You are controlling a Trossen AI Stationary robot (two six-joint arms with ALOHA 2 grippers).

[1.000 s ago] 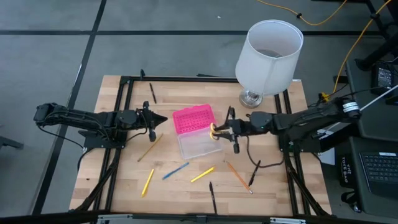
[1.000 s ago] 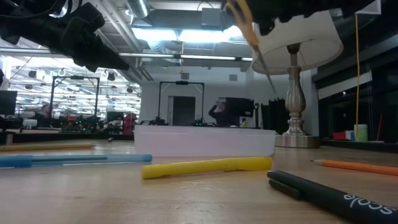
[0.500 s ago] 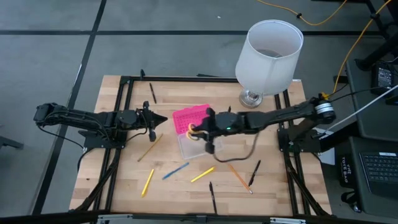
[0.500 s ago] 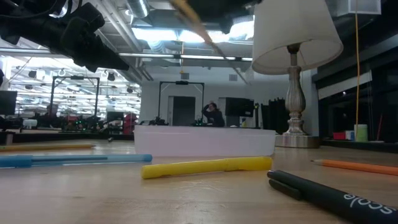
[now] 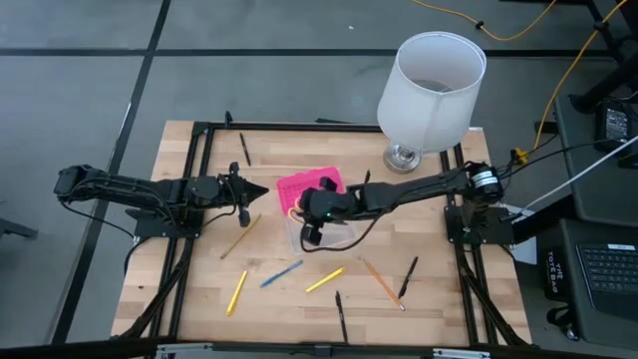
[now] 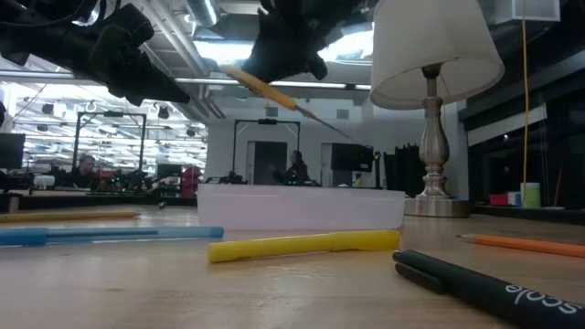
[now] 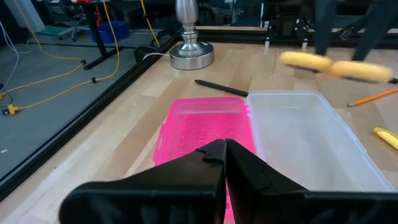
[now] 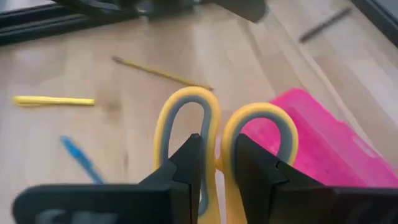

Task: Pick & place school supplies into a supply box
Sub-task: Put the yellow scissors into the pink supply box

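Note:
My right gripper (image 5: 302,207) hangs over the supply box, shut on the yellow-handled scissors (image 8: 214,124). The supply box lies open, its pink lid (image 5: 307,185) flat on the table beside its clear base (image 5: 329,235). In the low view the scissors (image 6: 274,94) slant above the base (image 6: 302,208), handles high and blade tip low. Pens and pencils lie loose on the wood: a blue pen (image 5: 282,273), two yellow ones (image 5: 236,291) (image 5: 324,279), an orange pencil (image 5: 383,283), a tan pencil (image 5: 240,236). My left gripper (image 5: 263,189) waits shut left of the lid. My right gripper pinches the scissors between its two fingers (image 8: 186,165) where the two handle loops meet (image 8: 217,140). Both yellow loops stick out past the fingertips. The gripper reaches in from the table's right, slanting down. The scissors hang clear above the box, tilted.
A white lamp (image 5: 431,85) stands at the back right on its metal foot (image 5: 403,157). Black pens lie at the back left (image 5: 244,148), near the front edge (image 5: 341,316) and right of the pencil (image 5: 409,276). Black frame bars (image 5: 194,214) border the board.
My right gripper has travelled toward the table's left, from beside the box's right end to above it, carrying the scissors. It has tipped further down and rolled. The scissors have turned from steep to a shallower slant and stay clear of the box.

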